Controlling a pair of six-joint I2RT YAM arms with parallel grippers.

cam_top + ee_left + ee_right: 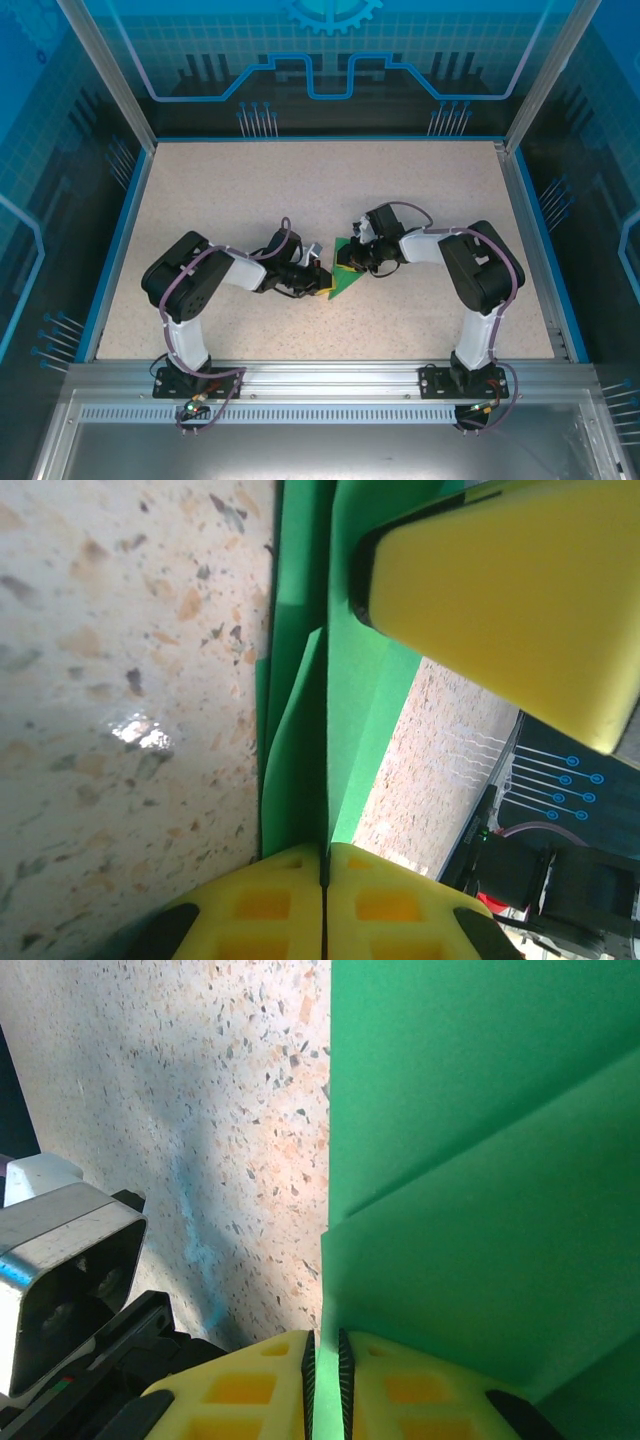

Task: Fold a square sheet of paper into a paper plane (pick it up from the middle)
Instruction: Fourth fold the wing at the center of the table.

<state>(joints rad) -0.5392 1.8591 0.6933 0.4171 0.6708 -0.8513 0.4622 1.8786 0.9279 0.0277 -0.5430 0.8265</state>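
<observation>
Green sheet of paper (348, 282), part-folded, centre of worktop (250, 180) toward its near edge, clamped by left claw (322, 283) only, right claw (351, 263) part open around its edge; hazard: pulls likely tear it or skew creases.

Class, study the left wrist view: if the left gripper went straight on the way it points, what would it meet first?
The paper that the left gripper already pinches. Just beyond, slightly aside, is a yellow finger of the right gripper, though depth is unclear.
</observation>
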